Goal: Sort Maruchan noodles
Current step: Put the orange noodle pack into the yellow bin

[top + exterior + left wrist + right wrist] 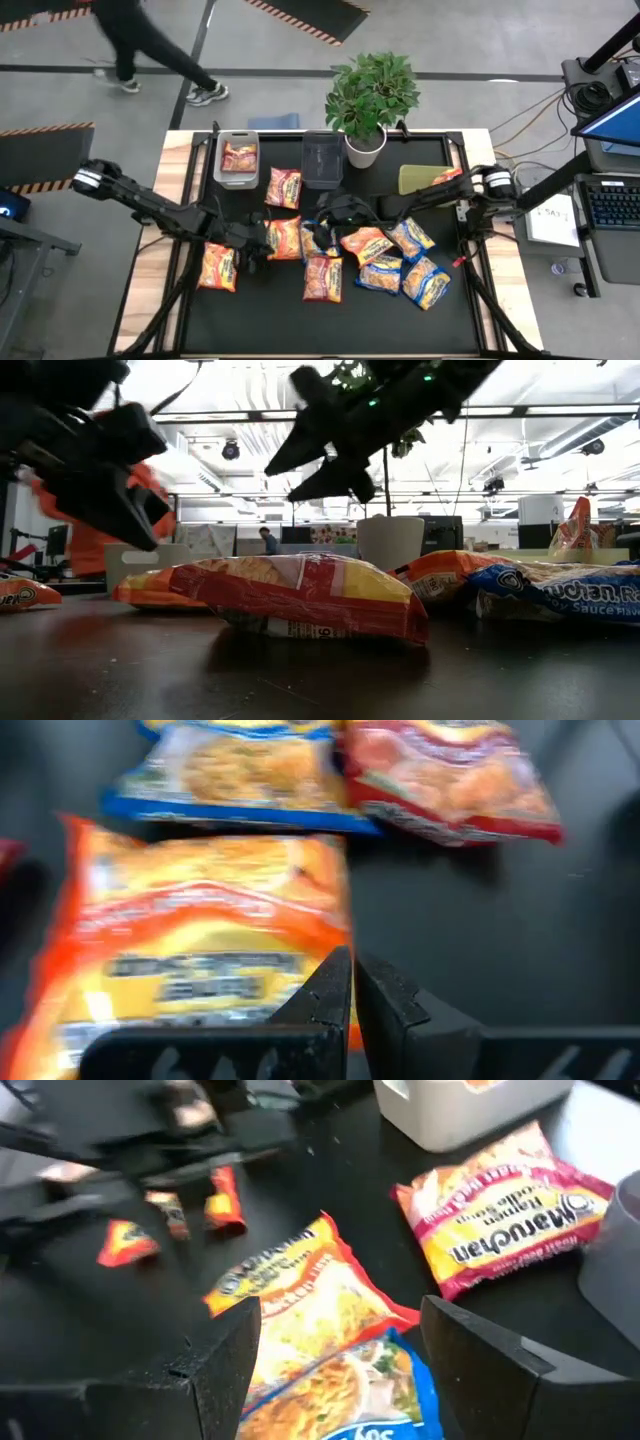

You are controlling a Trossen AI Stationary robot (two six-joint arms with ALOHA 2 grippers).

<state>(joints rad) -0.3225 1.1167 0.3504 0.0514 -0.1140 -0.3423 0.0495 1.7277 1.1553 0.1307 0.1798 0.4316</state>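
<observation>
Several Maruchan packets lie flat on the dark table: an orange one point(218, 267), red ones point(283, 187) point(322, 278), and blue-and-yellow ones point(410, 238) point(425, 283). My left gripper point(260, 247) point(352, 995) is left of the table's centre, shut beside an orange-yellow packet point(285, 238) point(200, 950). My right gripper point(335, 212) point(345, 1370) hangs open above the centre of the pile, over a blue-and-yellow packet point(350, 1390) and an orange-yellow one point(300, 1290), touching neither. In the low view it point(285, 482) is well above the packets. My left gripper has no packet between its two fingers. In the low view the orange-yellow packet point(150, 480) lies on the table top. Which layers it has cannot be seen.
Three bins stand along the far edge: a grey one point(218, 165) with a red packet inside, a dark one point(322, 160), and a green one point(420, 178) with a packet at its right side. A potted plant point(365, 105) stands behind them. A person walks beyond the table.
</observation>
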